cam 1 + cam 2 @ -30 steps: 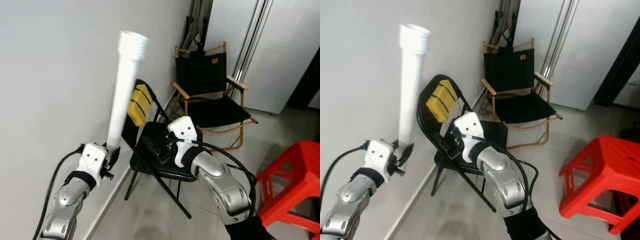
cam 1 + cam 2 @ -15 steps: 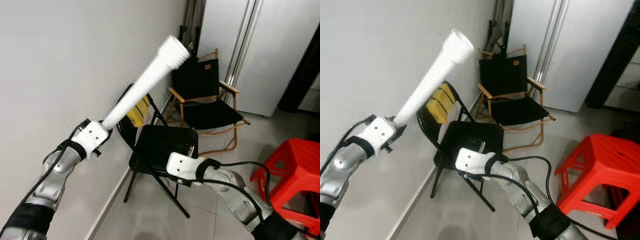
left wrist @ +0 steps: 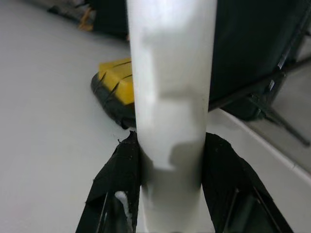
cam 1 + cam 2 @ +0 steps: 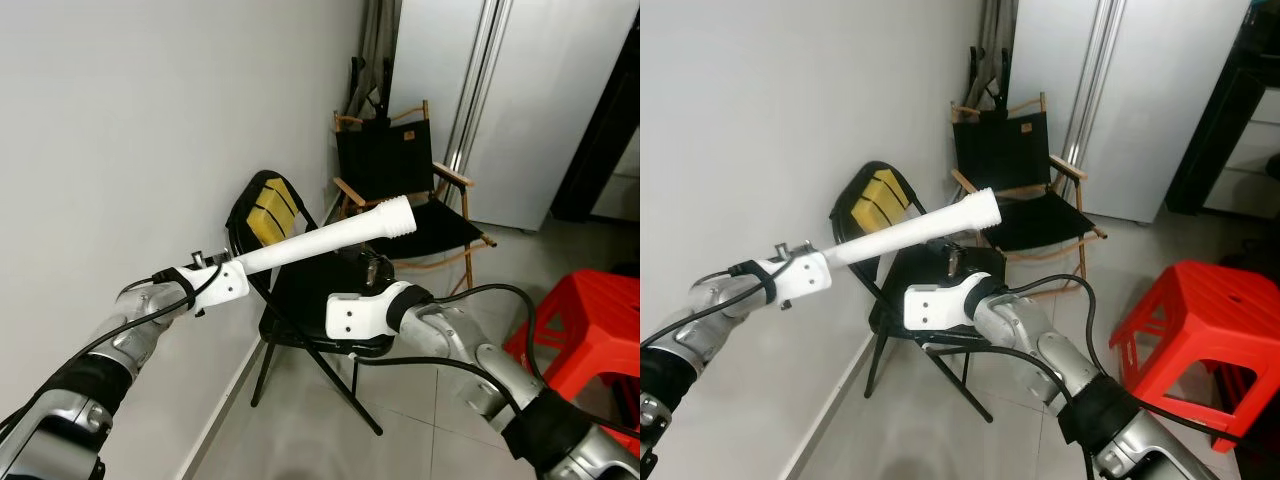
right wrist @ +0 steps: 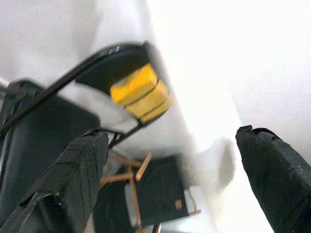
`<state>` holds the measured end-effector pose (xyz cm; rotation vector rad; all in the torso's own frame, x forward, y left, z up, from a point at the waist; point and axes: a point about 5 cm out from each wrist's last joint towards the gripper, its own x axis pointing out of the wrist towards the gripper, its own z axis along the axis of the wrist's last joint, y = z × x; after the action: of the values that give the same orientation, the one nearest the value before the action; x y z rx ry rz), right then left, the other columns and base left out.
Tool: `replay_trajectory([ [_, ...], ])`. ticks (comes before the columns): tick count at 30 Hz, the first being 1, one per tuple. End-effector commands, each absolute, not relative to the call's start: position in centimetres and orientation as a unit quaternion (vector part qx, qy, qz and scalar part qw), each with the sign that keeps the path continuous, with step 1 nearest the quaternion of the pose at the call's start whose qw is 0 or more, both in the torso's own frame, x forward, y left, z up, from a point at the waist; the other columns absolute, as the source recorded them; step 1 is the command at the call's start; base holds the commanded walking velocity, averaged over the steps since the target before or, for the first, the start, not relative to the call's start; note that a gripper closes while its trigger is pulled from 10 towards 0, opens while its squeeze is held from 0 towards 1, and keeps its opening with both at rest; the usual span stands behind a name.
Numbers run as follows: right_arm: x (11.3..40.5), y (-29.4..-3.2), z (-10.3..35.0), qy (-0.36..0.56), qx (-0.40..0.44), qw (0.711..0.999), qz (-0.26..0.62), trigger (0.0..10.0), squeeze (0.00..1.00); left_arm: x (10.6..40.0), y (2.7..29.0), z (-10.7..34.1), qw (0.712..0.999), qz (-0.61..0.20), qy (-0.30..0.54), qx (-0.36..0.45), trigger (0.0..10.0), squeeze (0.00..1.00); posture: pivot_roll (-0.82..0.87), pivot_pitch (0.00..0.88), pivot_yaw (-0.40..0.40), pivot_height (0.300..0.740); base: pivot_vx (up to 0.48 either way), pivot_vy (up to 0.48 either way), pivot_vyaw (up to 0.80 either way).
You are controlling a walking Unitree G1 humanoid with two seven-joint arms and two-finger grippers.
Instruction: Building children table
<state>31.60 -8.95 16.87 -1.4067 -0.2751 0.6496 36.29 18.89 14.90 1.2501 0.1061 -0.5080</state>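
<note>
A white table leg point(image 4: 325, 238), a round tube with a ribbed threaded end point(image 4: 398, 216), lies almost level in the air, its ribbed end pointing to my right. My left gripper point(image 3: 172, 167) is shut on its plain end, and the black fingers point(image 3: 121, 174) press both sides of the tube. The left wrist point(image 4: 222, 281) is close to the wall. My right arm's white wrist point(image 4: 360, 318) hangs just under the leg's ribbed end. The right gripper point(image 5: 170, 141) is open with nothing between its fingers point(image 5: 80, 165), and it faces the folding chair's yellow pad point(image 5: 141, 99).
A black folding chair point(image 4: 315, 300) with a yellow back pad point(image 4: 268, 212) stands against the white wall point(image 4: 120, 130). Behind it is a wood-framed black canvas chair point(image 4: 400, 180). A red plastic stool point(image 4: 590, 320) stands on the tiled floor at right.
The leg has swung down from upright to nearly level, its ribbed end now pointing right. My right arm has turned over and come in under it. The camera shifted too.
</note>
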Motion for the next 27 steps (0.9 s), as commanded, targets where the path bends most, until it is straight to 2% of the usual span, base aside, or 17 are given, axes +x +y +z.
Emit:
replay_trajectory([
  [1, 31.2, -7.6, 17.3, -0.159, -0.632, 0.695, 0.303, 10.0, 0.00, 36.2, 18.1, 14.4, 0.744, -0.267, 0.040, 0.611, 10.0, 0.00, -0.15, 0.000, 0.014, 0.740, 0.000, 0.000, 0.00],
  [4, 31.1, -7.3, 17.0, -0.161, -0.634, 0.689, 0.311, 10.0, 0.00, 36.0, 17.7, 14.2, 0.730, -0.282, 0.035, 0.621, 10.0, 0.00, -0.15, 0.000, 0.010, 0.740, 0.000, 0.000, 0.00],
  [9, 31.3, -7.5, 16.5, -0.145, -0.639, 0.687, 0.313, 10.0, 0.00, 36.3, 17.8, 14.4, 0.736, -0.276, 0.031, 0.617, 10.0, 0.00, -0.15, 0.000, 0.006, 0.740, 0.000, 0.000, 0.00],
  [13, 32.0, -8.8, 15.5, -0.098, -0.650, 0.691, 0.302, 10.0, 0.00, 36.4, 18.2, 15.0, 0.744, -0.266, 0.024, 0.612, 10.0, 0.00, -0.14, 0.000, 0.000, 0.740, 0.000, 0.000, 0.00],
  [15, 32.3, -9.5, 15.1, -0.071, -0.648, 0.698, 0.295, 10.0, 0.00, 36.4, 18.4, 15.3, 0.747, -0.260, 0.020, 0.612, 10.0, 0.00, -0.14, 0.000, -0.004, 0.740, 0.000, 0.000, 0.00],
  [16, 32.9, -10.7, 14.6, -0.038, -0.642, 0.713, 0.279, 10.0, 0.00, 36.4, 18.8, 15.8, 0.750, -0.252, 0.013, 0.612, 10.0, 0.00, -0.14, 0.000, -0.007, 0.740, 0.000, 0.000, 0.00],
  [19, 33.5, -11.6, 14.4, -0.020, -0.643, 0.720, 0.262, 10.0, 0.00, 36.1, 19.1, 16.1, 0.751, -0.250, 0.009, 0.611, 10.0, 0.00, -0.14, 0.000, -0.007, 0.740, 0.000, 0.000, 0.00],
  [20, 34.2, -12.7, 14.4, -0.003, -0.643, 0.727, 0.241, 10.0, 0.00, 35.7, 19.1, 16.2, 0.754, -0.253, 0.006, 0.606, 10.0, 0.00, -0.13, 0.000, -0.013, 0.740, 0.000, 0.000, 0.00],
  [27, 35.8, -14.6, 15.2, 0.019, -0.637, 0.745, 0.199, 10.0, 0.00, 34.5, 18.2, 16.4, 0.764, -0.281, -0.008, 0.581, 10.0, 0.00, -0.13, 0.000, -0.020, 0.740, 0.000, 0.000, 0.00],
])
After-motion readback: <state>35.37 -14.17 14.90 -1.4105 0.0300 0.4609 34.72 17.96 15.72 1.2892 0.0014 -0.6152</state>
